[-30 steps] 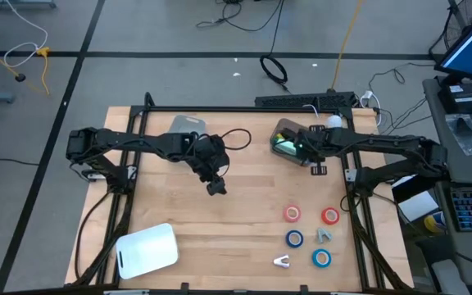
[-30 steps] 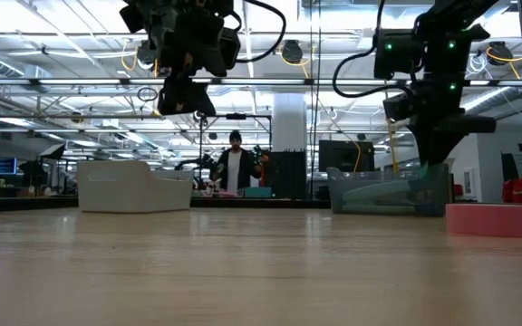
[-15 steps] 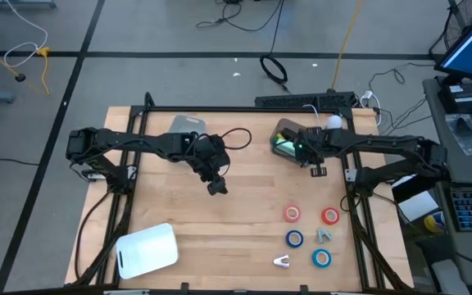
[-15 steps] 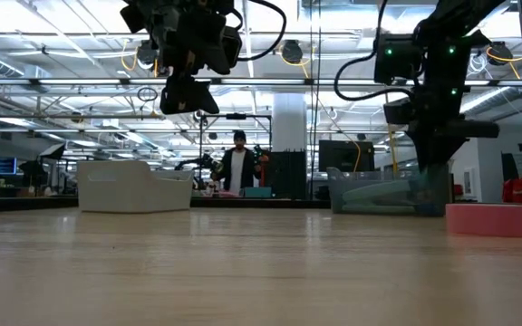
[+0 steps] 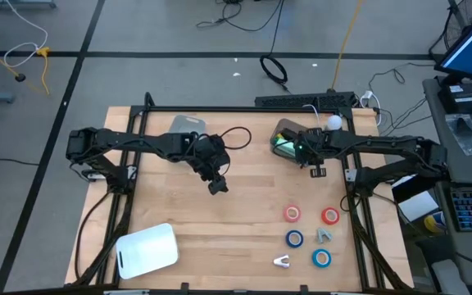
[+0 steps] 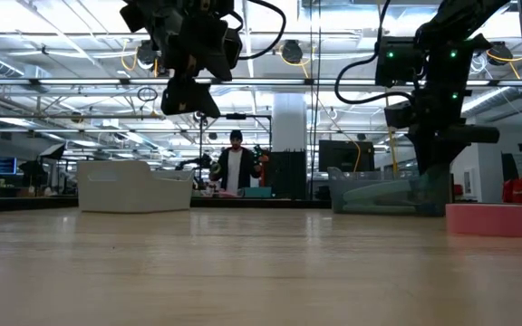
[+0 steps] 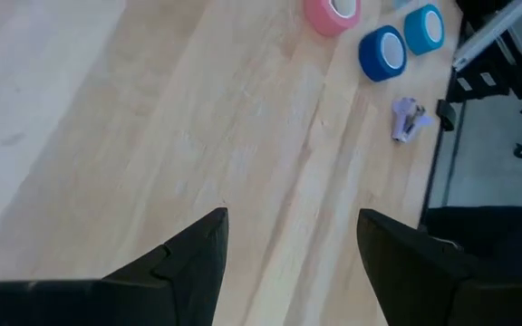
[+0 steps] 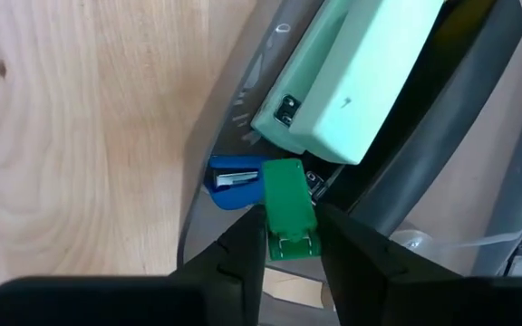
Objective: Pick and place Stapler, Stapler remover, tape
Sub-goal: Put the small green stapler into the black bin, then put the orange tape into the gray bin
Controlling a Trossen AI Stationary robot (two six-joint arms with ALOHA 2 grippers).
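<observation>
Wooden planks are forming the table (image 5: 244, 221), and things are lying on it as follows, going from left to right in the high view. At the near left corner a white bin (image 5: 147, 250) is sitting on its own, well apart from everything else. Further back, a grey bin (image 5: 188, 124) is resting near the far edge, partly under the left arm. The left gripper (image 5: 217, 187) is hovering over bare wood near the middle of the table; in the left wrist view its two dark fingers (image 7: 188, 263) are standing apart with nothing between them. That same view is showing tape rolls and a small pale stapler remover (image 7: 409, 119) lying ahead of it.

Right of centre, a clear bin (image 5: 287, 141) is sitting near the far edge, and the right gripper (image 5: 316, 166) is reaching down into it. The right wrist view is showing a mint-green stapler (image 8: 356, 68), a blue stapler (image 8: 234, 181) and a green stapler (image 8: 288, 213) lying in that bin, the green one reaching into the gap between the parted fingers (image 8: 234, 263); whether they are touching it I cannot tell.

Toward the near right, the tape is lying in a loose cluster: a red roll (image 5: 292, 214), another red roll (image 5: 329, 216), a blue roll (image 5: 294, 238) and a second blue roll (image 5: 322, 258). A grey stapler remover (image 5: 325, 235) is lying between them, and a white one (image 5: 282, 261) is lying just left of the nearest blue roll.
</observation>
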